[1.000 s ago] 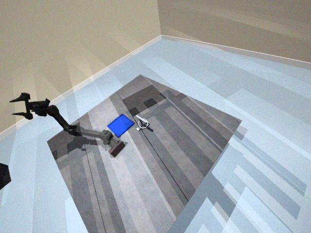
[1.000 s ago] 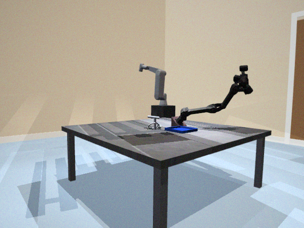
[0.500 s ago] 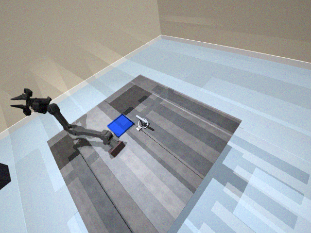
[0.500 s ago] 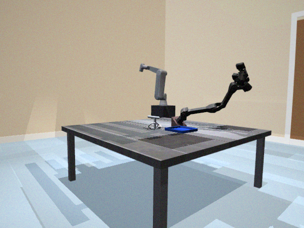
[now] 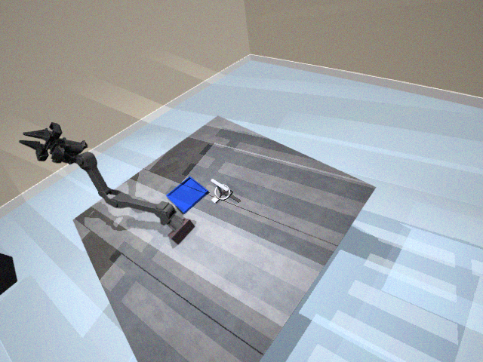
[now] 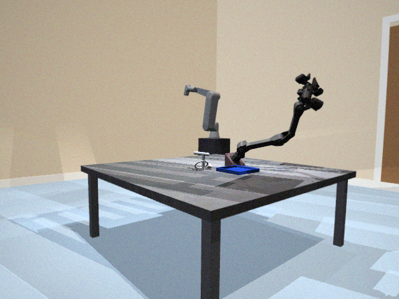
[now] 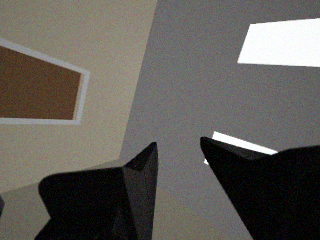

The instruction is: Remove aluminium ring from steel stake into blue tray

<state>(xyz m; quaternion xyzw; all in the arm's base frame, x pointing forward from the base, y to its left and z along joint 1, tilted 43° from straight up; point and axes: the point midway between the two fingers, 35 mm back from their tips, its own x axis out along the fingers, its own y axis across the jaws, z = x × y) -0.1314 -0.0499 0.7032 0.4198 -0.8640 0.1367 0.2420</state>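
Aluminium ring (image 5: 216, 195) (image 6: 196, 166) still round the stake (image 5: 221, 185) (image 6: 203, 159), our pincer (image 5: 21, 137) (image 6: 312, 78) (image 7: 178, 144) stands part-open, empty; we must swing back over.

Parted black jaws, brown door (image 7: 40, 85), pale frame (image 7: 84, 97)

You have the ring (image 5: 216, 197) (image 6: 196, 166) around the stake (image 5: 223, 187), beneath its cross-bar (image 5: 219, 184) (image 6: 201, 153). In your exterior view, the tray (image 5: 187, 194) (image 6: 237, 169) lies on the table (image 5: 249, 249) (image 6: 180, 183), right of the stake and before the arm's base (image 5: 181, 231) (image 6: 229, 158); another arm (image 6: 211, 111) stands behind the table.
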